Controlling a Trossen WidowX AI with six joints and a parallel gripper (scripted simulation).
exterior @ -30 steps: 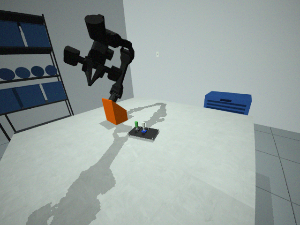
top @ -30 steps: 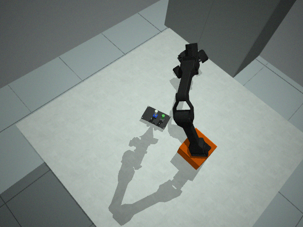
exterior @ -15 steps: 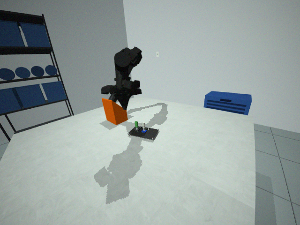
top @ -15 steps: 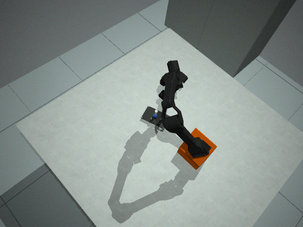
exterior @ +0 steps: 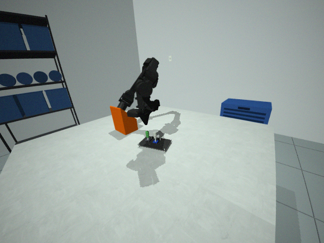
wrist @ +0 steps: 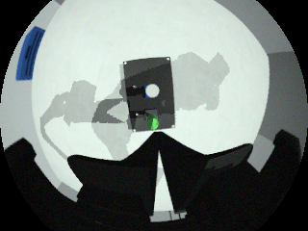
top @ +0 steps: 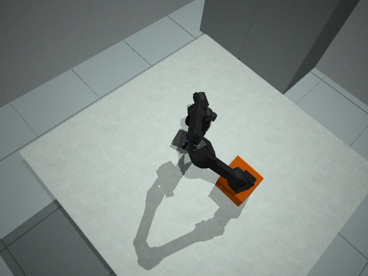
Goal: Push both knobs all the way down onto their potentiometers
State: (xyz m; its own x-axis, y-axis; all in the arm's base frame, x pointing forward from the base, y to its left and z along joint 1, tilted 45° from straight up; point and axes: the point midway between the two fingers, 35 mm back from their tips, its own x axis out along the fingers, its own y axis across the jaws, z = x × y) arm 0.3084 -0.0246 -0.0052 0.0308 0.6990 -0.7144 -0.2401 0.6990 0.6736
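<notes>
The dark circuit board (top: 179,137) (exterior: 160,147) (wrist: 140,72) stands on the table, partly hidden by the arm in the top view. A green knob (exterior: 147,134) (wrist: 152,122) stands upright above a dark potentiometer near one end of the board. A white knob (exterior: 155,135) (wrist: 152,90) stands upright above a blue potentiometer (exterior: 155,142) nearer the middle. My gripper (exterior: 146,123) (wrist: 157,135) is shut and empty, pointing down. Its tips hang above the board, closest to the green knob, with a gap between them in the exterior view.
The orange base block (top: 249,173) (exterior: 119,121) carries the arm, beside the board. Small parts, including a thin light post (exterior: 160,137), also stand on the board. A blue drawer cabinet (exterior: 245,110) (wrist: 30,53) and a shelf rack stand beyond the table.
</notes>
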